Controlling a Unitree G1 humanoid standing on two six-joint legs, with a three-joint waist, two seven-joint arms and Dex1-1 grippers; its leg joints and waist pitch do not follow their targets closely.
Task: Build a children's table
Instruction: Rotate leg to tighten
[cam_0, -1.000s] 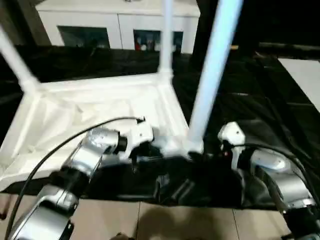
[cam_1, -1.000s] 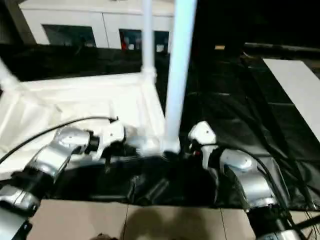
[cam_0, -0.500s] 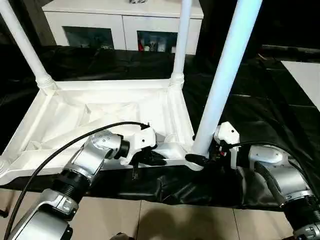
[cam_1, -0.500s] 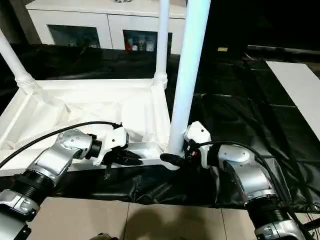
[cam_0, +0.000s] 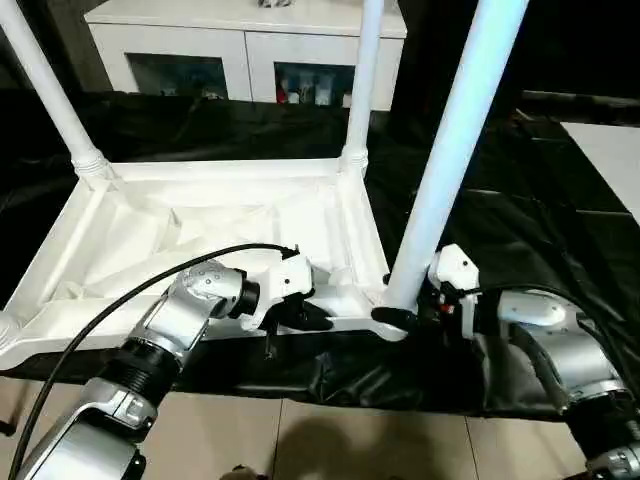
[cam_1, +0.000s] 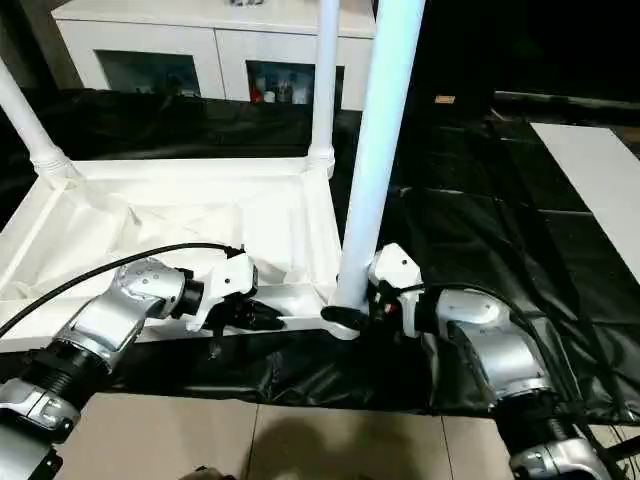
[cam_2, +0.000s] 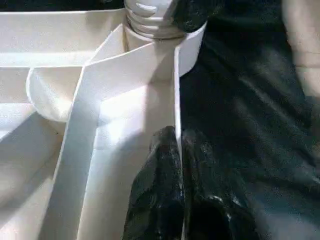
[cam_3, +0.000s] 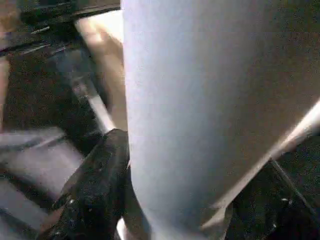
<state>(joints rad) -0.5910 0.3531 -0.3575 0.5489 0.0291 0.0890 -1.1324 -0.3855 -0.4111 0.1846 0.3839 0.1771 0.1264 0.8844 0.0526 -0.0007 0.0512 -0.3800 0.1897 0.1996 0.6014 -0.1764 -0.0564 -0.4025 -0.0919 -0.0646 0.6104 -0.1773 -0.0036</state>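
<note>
The white tabletop lies ribbed side up on the black-draped work table. Two legs stand in its far corner sockets, one on the left and one on the right. A third leg rises tilted from the near right corner. My left gripper is shut on the tabletop's near rim, whose thin wall runs between its fingers. At that leg's base my right gripper has a finger pressed against each side of the tube.
A white glass-door cabinet stands behind the work table. A white panel lies at the far right on the black cloth. A black cable arcs over my left forearm. Tiled floor runs along the table's near edge.
My right gripper's fingers have drawn in around the base of the near right leg. The left gripper has kept its hold on the rim. The head view has steadied.
</note>
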